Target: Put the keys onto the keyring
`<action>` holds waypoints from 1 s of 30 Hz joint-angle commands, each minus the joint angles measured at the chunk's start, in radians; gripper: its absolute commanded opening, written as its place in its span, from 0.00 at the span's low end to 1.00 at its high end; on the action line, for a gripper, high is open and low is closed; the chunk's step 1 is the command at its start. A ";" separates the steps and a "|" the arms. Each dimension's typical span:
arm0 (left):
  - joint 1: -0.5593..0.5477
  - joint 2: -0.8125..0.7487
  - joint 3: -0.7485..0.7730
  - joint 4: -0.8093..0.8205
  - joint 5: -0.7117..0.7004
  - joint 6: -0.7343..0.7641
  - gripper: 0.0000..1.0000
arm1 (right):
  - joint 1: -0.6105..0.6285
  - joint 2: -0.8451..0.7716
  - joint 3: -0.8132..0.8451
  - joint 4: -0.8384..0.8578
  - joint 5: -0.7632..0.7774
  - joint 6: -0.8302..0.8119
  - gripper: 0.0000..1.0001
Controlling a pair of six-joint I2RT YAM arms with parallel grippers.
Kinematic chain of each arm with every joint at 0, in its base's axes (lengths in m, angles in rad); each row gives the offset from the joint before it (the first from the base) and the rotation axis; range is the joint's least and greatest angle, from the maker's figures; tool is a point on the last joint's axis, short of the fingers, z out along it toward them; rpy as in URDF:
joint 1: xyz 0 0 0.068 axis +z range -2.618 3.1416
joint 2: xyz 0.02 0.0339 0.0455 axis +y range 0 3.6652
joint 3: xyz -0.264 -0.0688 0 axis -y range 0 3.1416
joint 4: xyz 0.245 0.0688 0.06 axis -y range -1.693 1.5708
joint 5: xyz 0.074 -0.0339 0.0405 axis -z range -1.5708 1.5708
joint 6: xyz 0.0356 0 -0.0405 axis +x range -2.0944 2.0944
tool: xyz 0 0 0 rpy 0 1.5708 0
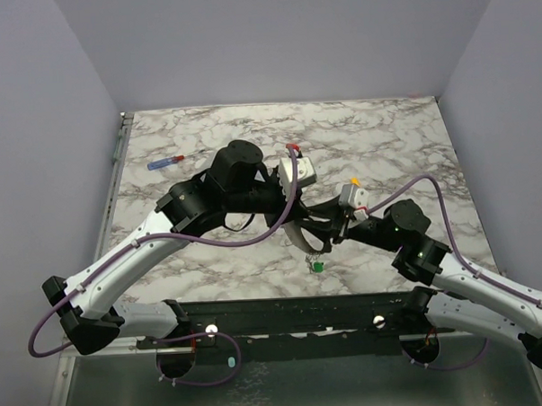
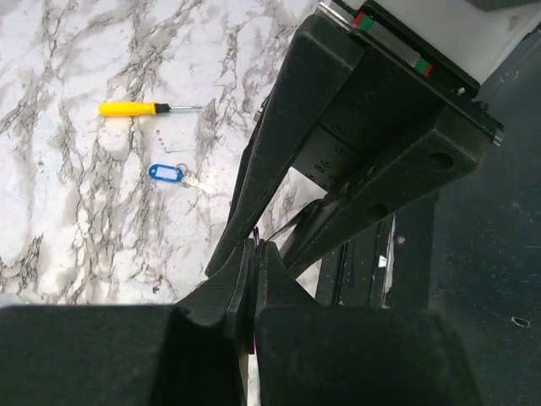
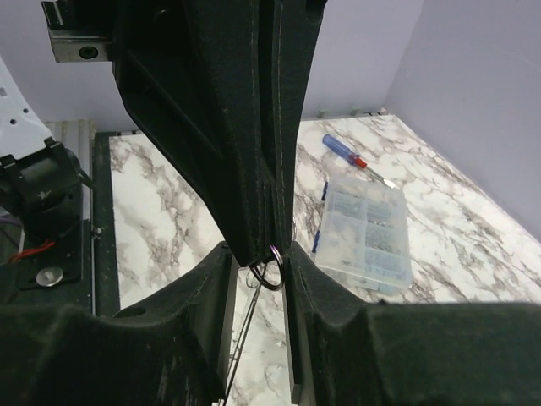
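Note:
My left gripper (image 1: 314, 243) is shut; in its own view (image 2: 254, 247) the pads are pressed together on something thin. In the right wrist view its tips pinch a small dark ring (image 3: 272, 276), and the thin wire of the keyring (image 3: 243, 338) hangs down from them, seen edge-on. My right gripper (image 3: 258, 250) is open, with one finger on each side of the left gripper's tips and the small ring; it also shows in the top view (image 1: 332, 237). A green-tagged key (image 1: 318, 266) sits just below the two grippers. A blue-tagged key (image 2: 166, 172) lies on the marble.
A yellow screwdriver (image 2: 135, 107) lies beyond the blue key. A clear compartment box (image 3: 365, 234) and a red-and-blue screwdriver (image 3: 348, 156) lie on the table; the screwdriver also shows at the far left in the top view (image 1: 167, 161). The black base rail (image 1: 285, 315) runs along the near edge.

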 commanded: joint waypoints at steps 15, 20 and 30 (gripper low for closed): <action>-0.003 -0.005 0.064 -0.049 0.058 0.024 0.00 | 0.000 -0.012 0.018 -0.023 -0.054 0.015 0.42; -0.003 -0.015 0.067 -0.048 0.048 0.024 0.00 | 0.000 -0.019 0.014 -0.028 -0.044 0.023 0.41; -0.003 -0.015 0.058 -0.048 0.027 0.033 0.00 | 0.000 -0.029 0.014 -0.028 -0.036 0.034 0.20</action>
